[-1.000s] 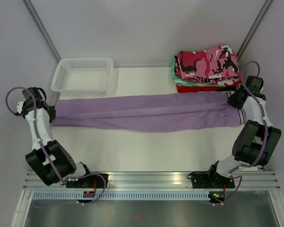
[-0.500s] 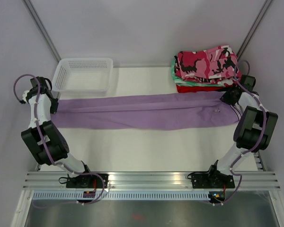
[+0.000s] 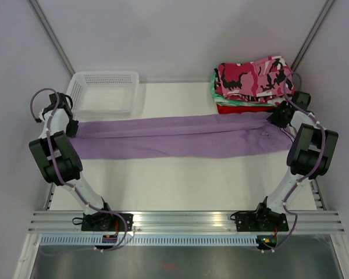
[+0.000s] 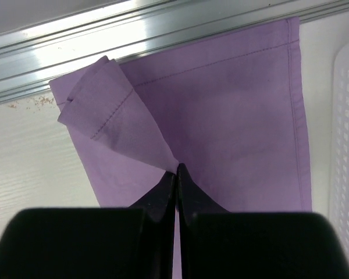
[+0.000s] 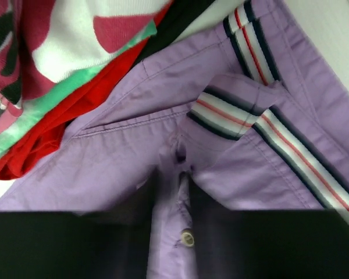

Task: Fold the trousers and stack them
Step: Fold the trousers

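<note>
The lilac purple trousers (image 3: 180, 137) lie stretched flat left to right across the table. My left gripper (image 3: 72, 128) is shut on their hem end (image 4: 163, 145) at the left, a corner of cloth folded over above my fingertips. My right gripper (image 3: 277, 119) is slightly open around cloth at the waist end (image 5: 180, 157), beside the striped waistband (image 5: 262, 116) and a button (image 5: 188, 238). The pink, white and black camouflage trousers (image 3: 256, 76) lie folded on top of the pile at the back right.
A white mesh basket (image 3: 102, 91) stands at the back left, its edge also showing in the left wrist view (image 4: 346, 145). Under the camouflage pair lie a green-and-white folded garment (image 5: 64, 104) and a red one (image 3: 244, 108). A metal rail (image 4: 163, 23) runs past the hem.
Both arms have swung toward the back of the table, carrying the two ends of the lilac trousers with them. The trousers have shifted a little toward the back and lie straighter.
</note>
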Robot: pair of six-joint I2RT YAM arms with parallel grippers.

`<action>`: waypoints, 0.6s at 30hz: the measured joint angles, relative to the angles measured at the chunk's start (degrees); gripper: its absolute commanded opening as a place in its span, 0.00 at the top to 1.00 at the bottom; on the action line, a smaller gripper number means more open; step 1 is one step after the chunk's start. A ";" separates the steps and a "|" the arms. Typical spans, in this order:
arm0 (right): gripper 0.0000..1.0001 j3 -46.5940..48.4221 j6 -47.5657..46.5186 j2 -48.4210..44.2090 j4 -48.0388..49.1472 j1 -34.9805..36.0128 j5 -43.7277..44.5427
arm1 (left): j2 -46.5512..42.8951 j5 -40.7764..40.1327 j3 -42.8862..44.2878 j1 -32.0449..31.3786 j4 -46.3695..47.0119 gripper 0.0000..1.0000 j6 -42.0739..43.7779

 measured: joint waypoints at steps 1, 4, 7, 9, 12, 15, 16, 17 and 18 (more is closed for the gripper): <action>0.50 0.09 -0.17 0.04 0.20 0.02 0.02 | 0.55 -0.15 0.37 -0.11 0.17 0.93 0.13; 0.29 1.49 -2.14 0.04 1.42 -0.52 1.55 | 1.95 -2.34 2.54 0.17 0.42 0.53 1.60; 0.21 3.26 -3.72 -1.44 2.25 -1.42 1.75 | 1.05 -3.28 4.37 0.85 2.67 0.06 5.09; 0.22 3.26 -4.26 -4.07 2.47 -1.84 0.57 | -0.92 -2.89 4.48 0.92 4.28 0.06 7.04; 0.24 3.06 -4.52 -10.19 2.54 -1.33 -1.95 | -7.13 -0.42 4.50 -0.39 5.46 0.05 10.75; 0.32 -0.39 -5.09 -18.43 4.04 1.70 -3.82 | -16.06 1.90 3.80 -4.96 6.99 0.13 13.97; 0.37 -2.56 -5.33 -21.20 4.46 3.15 -4.42 | -19.87 3.17 2.32 -7.45 8.48 0.21 14.99; 0.46 -4.35 -5.42 -23.10 4.74 4.39 -4.79 | -23.76 4.85 0.26 -10.38 9.77 0.26 15.91; 0.52 -6.97 -5.64 -25.07 5.62 6.25 -5.03 | -28.92 6.51 -2.99 -13.49 11.17 0.35 17.35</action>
